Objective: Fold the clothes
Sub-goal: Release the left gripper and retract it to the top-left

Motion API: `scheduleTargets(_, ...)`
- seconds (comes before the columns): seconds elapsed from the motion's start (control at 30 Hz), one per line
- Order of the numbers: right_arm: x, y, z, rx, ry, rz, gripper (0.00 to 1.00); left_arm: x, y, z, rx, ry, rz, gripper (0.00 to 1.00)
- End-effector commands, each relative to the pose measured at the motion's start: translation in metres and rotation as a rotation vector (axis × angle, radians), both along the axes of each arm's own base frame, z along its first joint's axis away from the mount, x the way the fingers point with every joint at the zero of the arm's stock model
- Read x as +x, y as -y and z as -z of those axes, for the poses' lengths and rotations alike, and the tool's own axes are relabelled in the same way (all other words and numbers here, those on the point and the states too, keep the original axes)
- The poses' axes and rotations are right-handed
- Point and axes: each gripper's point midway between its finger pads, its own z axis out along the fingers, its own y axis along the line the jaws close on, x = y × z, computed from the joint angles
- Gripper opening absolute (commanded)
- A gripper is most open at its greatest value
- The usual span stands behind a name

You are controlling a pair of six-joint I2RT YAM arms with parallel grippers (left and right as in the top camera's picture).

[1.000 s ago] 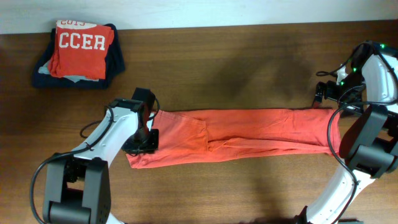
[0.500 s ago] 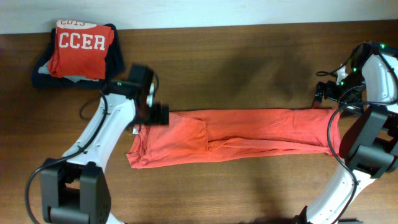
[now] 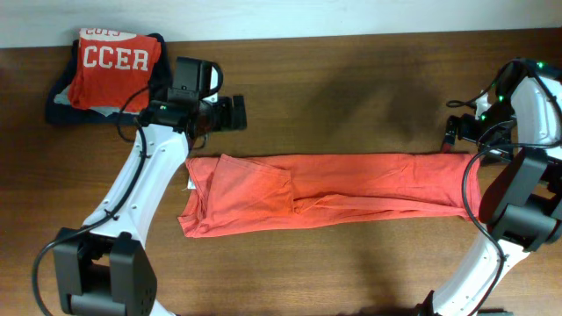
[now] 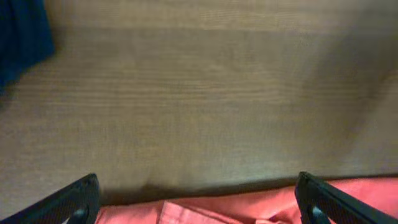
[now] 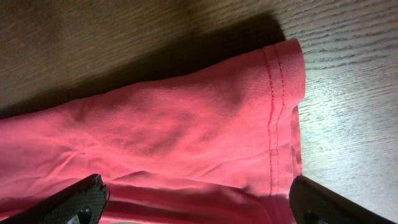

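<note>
Coral shirt (image 3: 334, 189) lay as a long strip; left claw (image 3: 233, 112) just backed off, spread and empty. Right claw (image 3: 452, 132) gaped too. Crosswise fold next, probably.

The left gripper (image 3: 230, 112) is no longer on the orange garment's (image 3: 351, 189) left end. It now hovers over bare table (image 3: 351, 88) past the cloth's far edge, nearer the folded stack (image 3: 110, 75), jaws apart. That end lies uncovered, its upper corner creased.
</note>
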Motion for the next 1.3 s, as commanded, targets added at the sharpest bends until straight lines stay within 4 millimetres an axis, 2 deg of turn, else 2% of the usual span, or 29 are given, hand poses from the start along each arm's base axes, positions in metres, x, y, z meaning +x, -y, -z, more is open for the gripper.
scheduleTargets(0.0, 0.003, 0.002, -0.005, -0.005, 0.017, 0.004, 0.99, 0.006, 0.000, -0.004, -0.019, 0.018, -0.008, 0.99)
scheduleTargets(0.2, 0.003, 0.002, -0.005, -0.005, 0.017, 0.004, 0.99, 0.007, -0.004, -0.004, 0.004, 0.024, -0.021, 0.99)
scheduleTargets(0.43, 0.003, 0.002, -0.005, -0.005, 0.017, 0.005, 0.99, 0.012, -0.031, -0.005, 0.086, 0.042, -0.103, 0.99)
scheduleTargets(0.77, 0.003, 0.002, -0.005, -0.005, 0.017, 0.005, 0.99, 0.018, -0.098, -0.005, 0.087, 0.035, -0.249, 0.99)
scheduleTargets(0.9, 0.003, 0.002, -0.005, -0.005, 0.017, 0.005, 0.98, 0.014, -0.116, -0.002, 0.091, 0.013, -0.286, 0.99)
scheduleTargets(1.1, 0.007, 0.001, -0.005, -0.001, 0.033, 0.018, 0.99, 0.008, -0.119, 0.003, 0.096, -0.018, -0.292, 0.99)
scheduleTargets(1.2, 0.016, -0.011, -0.006, 0.070, 0.071, 0.092, 0.99, 0.008, -0.119, 0.002, 0.096, -0.017, -0.292, 0.99)
scheduleTargets(1.27, 0.015, -0.011, -0.006, 0.072, 0.067, 0.092, 0.99, 0.008, -0.119, 0.002, 0.096, -0.017, -0.292, 0.99)
